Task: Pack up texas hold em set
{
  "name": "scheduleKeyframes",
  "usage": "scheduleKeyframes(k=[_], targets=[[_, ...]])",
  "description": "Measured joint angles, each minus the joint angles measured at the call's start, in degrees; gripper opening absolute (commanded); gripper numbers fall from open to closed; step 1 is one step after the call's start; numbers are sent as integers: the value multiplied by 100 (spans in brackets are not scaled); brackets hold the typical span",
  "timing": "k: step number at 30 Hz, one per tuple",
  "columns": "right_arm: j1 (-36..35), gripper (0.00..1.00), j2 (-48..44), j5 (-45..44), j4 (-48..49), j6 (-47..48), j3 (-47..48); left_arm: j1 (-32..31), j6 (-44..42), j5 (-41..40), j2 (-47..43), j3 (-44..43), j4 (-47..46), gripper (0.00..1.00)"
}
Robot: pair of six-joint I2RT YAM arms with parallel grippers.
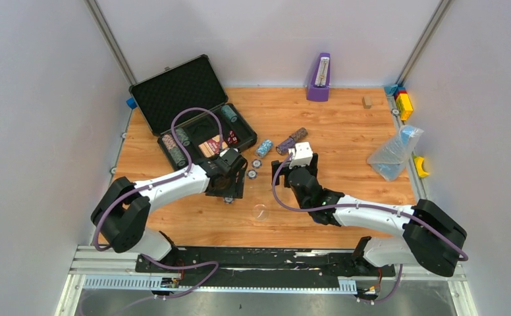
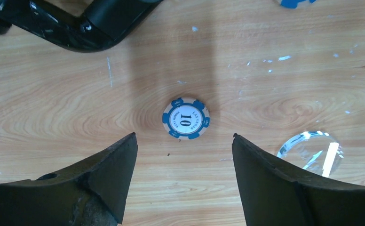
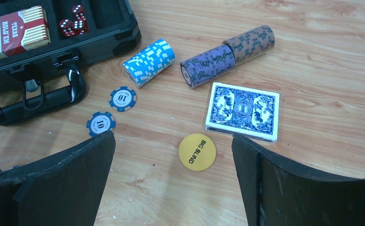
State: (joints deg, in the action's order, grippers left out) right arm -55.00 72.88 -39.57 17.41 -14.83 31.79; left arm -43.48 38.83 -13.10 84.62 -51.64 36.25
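The dark grey briefcase point(image 1: 193, 108) lies open at the back left, holding chip rolls point(image 1: 174, 150), a red card deck point(image 3: 13, 30) and red dice point(image 3: 72, 24). My left gripper point(image 2: 184, 136) is open and empty, just above the table in front of the case point(image 1: 230, 184), with a blue 10 chip point(image 2: 186, 118) just ahead of its tips. My right gripper point(image 3: 172, 136) is open and empty over the table's middle point(image 1: 303, 168). Ahead of it lie a yellow BIG BLIND button point(image 3: 197, 151), a blue-backed deck point(image 3: 242, 110), two blue 10 chips point(image 3: 122, 98), and light blue point(image 3: 148, 61), purple point(image 3: 206, 66) and brown point(image 3: 249, 42) rolls.
A clear round button point(image 2: 311, 153) lies right of the left gripper. The case's black handle point(image 3: 44, 99) juts toward the loose chips. A purple metronome point(image 1: 319, 77) stands at the back. A plastic bag point(image 1: 394, 153), coloured toy blocks point(image 1: 403, 102) and a wooden block point(image 1: 367, 101) are at the right.
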Motion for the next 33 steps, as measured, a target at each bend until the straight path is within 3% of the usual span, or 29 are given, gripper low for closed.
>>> scheduleKeyframes(k=[4,7,12,17,18,20,26,27,28,29,30,31,33], targets=[[0,96,0,0,0,0,0,0,-2,15,74,131,-15,82],[0,96,0,0,0,0,0,0,-13,61,289,186,-101,75],[0,96,0,0,0,0,0,2,-17,140,577,160,-313,43],[0,96,0,0,0,0,0,0,-20,151,662,66,-262,22],[0,96,-2,2,0,0,0,-7,-9,184,647,50,-195,9],[0,96,-4,2,-2,0,0,-4,11,162,708,24,-273,0],[0,96,-33,4,-2,0,0,-4,-9,138,713,20,-275,0],[0,96,-33,4,-2,0,0,-4,-9,125,706,20,-273,2],[0,96,-35,4,-2,0,0,-4,-7,122,699,20,-271,13],[0,96,-35,4,-2,0,0,-4,-9,118,686,22,-271,46],[0,96,-35,7,-2,0,0,-4,-13,114,671,31,-269,59],[0,96,-35,7,-2,0,0,-4,-2,109,638,50,-284,78],[0,96,-35,9,-2,0,0,-4,-24,114,566,94,-313,96]])
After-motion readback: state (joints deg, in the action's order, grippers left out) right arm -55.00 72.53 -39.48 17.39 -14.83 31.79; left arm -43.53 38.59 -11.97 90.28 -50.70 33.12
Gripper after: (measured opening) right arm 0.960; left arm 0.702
